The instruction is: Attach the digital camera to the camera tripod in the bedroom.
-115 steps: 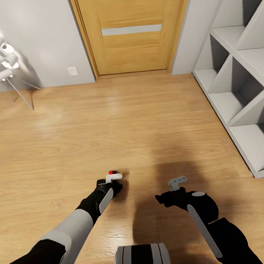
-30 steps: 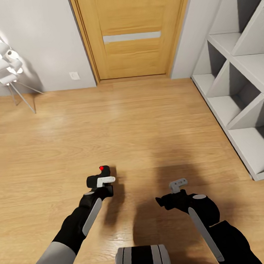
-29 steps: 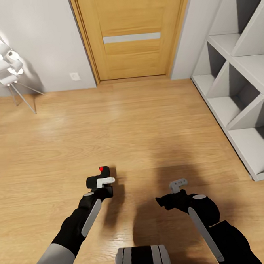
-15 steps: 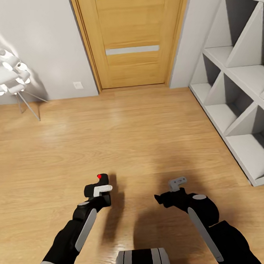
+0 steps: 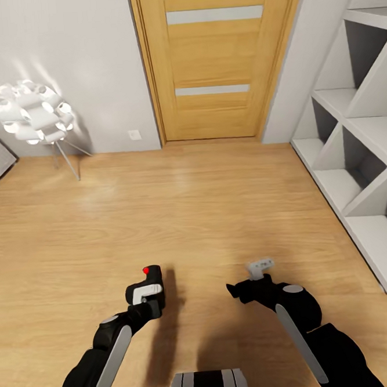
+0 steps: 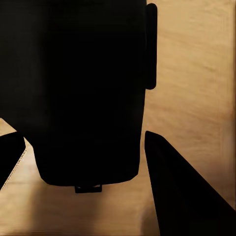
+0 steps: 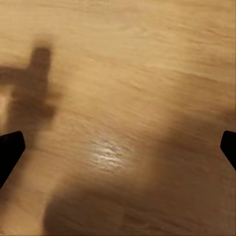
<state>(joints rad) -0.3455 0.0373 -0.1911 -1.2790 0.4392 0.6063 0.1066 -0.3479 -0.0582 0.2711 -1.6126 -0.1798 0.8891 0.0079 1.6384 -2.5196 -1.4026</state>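
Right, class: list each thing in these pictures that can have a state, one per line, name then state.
Small black boxy digital camera with red dot: clamped in the left gripper, held above the floor.
Left gripper: shut on the camera.
Right gripper: jaws apart, empty.
Wooden door with pale panels: closed.
White sculptural floor lamp: lit, standing upright.
Grey slanted shelf unit: visible compartments empty.

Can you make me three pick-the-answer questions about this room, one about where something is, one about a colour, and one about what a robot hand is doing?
1. Where is the white floor lamp?
A. left of the wooden door
B. inside the shelves
C. behind the robot

2. What colour is the dot on the digital camera?
A. blue
B. red
C. green

3. What is the left gripper doing?
A. hanging open
B. holding the camera
C. touching the door

Answers:
1 A, the lamp stands by the wall left of the door.
2 B, the dot on top is bright red.
3 B, the camera sits between its fingers.
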